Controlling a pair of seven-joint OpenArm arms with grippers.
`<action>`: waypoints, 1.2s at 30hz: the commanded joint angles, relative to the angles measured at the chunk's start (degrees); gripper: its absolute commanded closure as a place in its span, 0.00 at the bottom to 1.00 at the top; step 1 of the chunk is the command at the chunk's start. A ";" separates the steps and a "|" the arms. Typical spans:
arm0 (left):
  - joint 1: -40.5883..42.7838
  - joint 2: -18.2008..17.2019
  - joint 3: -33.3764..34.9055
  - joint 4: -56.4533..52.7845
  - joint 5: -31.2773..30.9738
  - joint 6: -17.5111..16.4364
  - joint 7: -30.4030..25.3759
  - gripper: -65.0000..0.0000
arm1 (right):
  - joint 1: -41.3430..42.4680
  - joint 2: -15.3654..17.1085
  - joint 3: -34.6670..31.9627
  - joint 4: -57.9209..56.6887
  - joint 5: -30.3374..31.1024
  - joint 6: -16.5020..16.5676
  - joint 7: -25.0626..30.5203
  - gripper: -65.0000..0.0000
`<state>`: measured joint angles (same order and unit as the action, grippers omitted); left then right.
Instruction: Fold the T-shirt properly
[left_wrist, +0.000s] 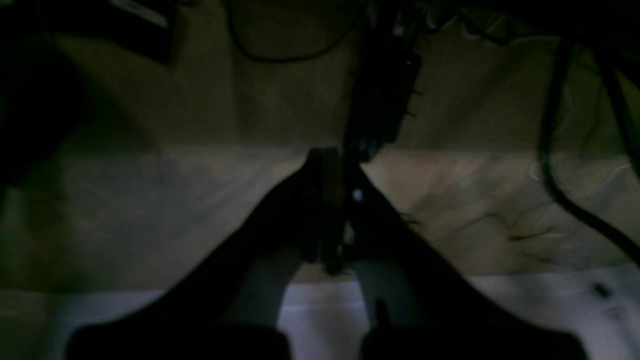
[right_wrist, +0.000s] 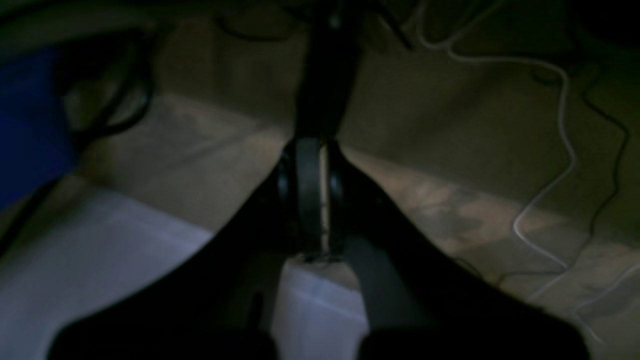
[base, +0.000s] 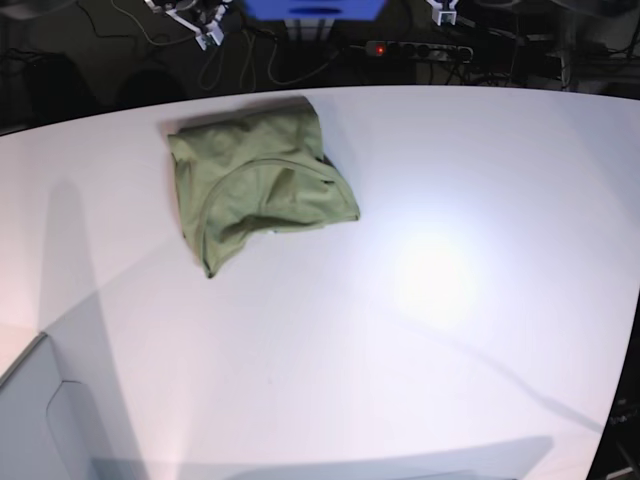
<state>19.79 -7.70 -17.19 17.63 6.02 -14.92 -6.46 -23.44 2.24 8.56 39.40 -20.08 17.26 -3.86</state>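
Observation:
The sage-green T-shirt (base: 262, 185) lies crumpled in a loose bunch on the white table (base: 420, 330), at the far left in the base view, with its neckline showing. Both arms show partly at the top edge of the base view. In the left wrist view my left gripper (left_wrist: 327, 165) has its dark fingers pressed together with nothing between them, out over the table edge (left_wrist: 320, 310) and the floor. In the right wrist view my right gripper (right_wrist: 315, 150) is likewise shut and empty above the table edge (right_wrist: 100, 260). The T-shirt is out of sight in both wrist views.
Behind the table's far edge are a power strip with a red light (base: 420, 48), a blue object (base: 312, 8) and cables. The wrist views show beige floor with a black cable (left_wrist: 550, 165) and a white cable (right_wrist: 565, 150).

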 joint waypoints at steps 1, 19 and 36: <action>0.30 -0.16 -0.08 -0.79 0.88 -0.34 -0.27 1.00 | 0.45 0.27 -1.48 -2.08 -0.10 -3.15 1.18 1.00; -5.51 1.95 7.48 -1.76 1.93 -0.25 3.51 1.00 | 10.03 -2.55 -6.14 -23.70 -0.01 -43.41 16.03 1.00; -6.56 2.39 7.48 -1.76 1.49 -0.25 3.60 1.00 | 11.97 -2.37 -6.23 -24.06 -0.01 -43.15 16.03 1.00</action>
<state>12.67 -5.08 -9.61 15.75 7.70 -15.05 -2.79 -11.31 -0.19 2.44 15.14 -20.36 -24.73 11.62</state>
